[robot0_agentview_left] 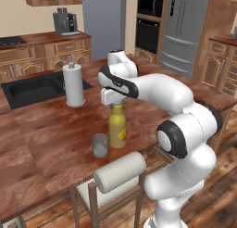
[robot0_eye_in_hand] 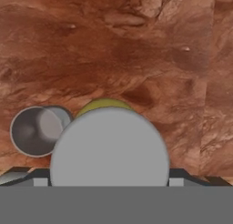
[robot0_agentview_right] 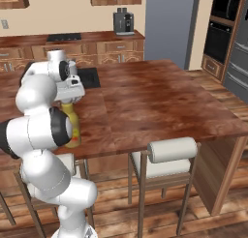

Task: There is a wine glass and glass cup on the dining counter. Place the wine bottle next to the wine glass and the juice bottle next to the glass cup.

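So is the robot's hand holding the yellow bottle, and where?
Cannot tell. The gripper sits around the juice bottle's cap, jaws wide, beside the glass cup.

The bottle's (robot0_agentview_left: 118, 126) cap is hidden under the gripper (robot0_agentview_left: 112, 102), so whether the fingers touch its neck cannot be told. From the right base, the arm (robot0_agentview_right: 41, 128) covers part of the bottle and all of the cup. Looking down from the hand, the cap (robot0_eye_in_hand: 109, 148) blocks nearly all the yellow body, and the cup (robot0_eye_in_hand: 37, 129) sits partly behind it. The sink (robot0_agentview_left: 32, 90) is partly hidden by the paper towel holder.
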### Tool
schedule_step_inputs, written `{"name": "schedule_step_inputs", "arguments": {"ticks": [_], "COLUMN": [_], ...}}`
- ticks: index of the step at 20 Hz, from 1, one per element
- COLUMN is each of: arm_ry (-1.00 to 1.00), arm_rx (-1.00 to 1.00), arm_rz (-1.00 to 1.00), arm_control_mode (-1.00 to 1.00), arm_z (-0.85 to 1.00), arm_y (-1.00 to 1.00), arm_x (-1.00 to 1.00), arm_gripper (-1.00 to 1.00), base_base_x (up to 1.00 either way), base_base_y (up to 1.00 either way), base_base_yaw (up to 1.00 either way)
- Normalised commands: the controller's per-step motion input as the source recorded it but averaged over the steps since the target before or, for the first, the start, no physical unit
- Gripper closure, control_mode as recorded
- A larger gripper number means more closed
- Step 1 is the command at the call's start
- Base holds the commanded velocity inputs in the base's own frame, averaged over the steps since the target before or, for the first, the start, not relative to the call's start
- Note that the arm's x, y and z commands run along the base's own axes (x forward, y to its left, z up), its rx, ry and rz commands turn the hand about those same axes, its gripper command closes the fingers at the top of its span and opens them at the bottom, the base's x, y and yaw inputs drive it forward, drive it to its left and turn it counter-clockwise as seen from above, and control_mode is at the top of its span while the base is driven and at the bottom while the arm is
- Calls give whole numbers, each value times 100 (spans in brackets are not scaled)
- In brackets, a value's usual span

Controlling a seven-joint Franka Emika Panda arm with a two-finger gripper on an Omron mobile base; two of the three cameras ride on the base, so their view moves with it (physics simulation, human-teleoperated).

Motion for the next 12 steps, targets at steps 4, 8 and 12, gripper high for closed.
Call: {"name": "schedule_step_inputs", "arguments": {"ticks": [4,8,12], "arm_ry": [-6,-3,0], "arm_rx": [-5,-1,0], "arm_rz": [0,0,0], "arm_control_mode": [-100,-100,-100], "arm_z": [-32,-37,-38], "arm_y": [-1,-3,-3], "arm_x": [-14,-12,-6], "arm_gripper": [100,100,100], "base_base_x": [0,0,0], "base_base_y": [0,0,0], "base_base_yaw": [0,0,0]}}
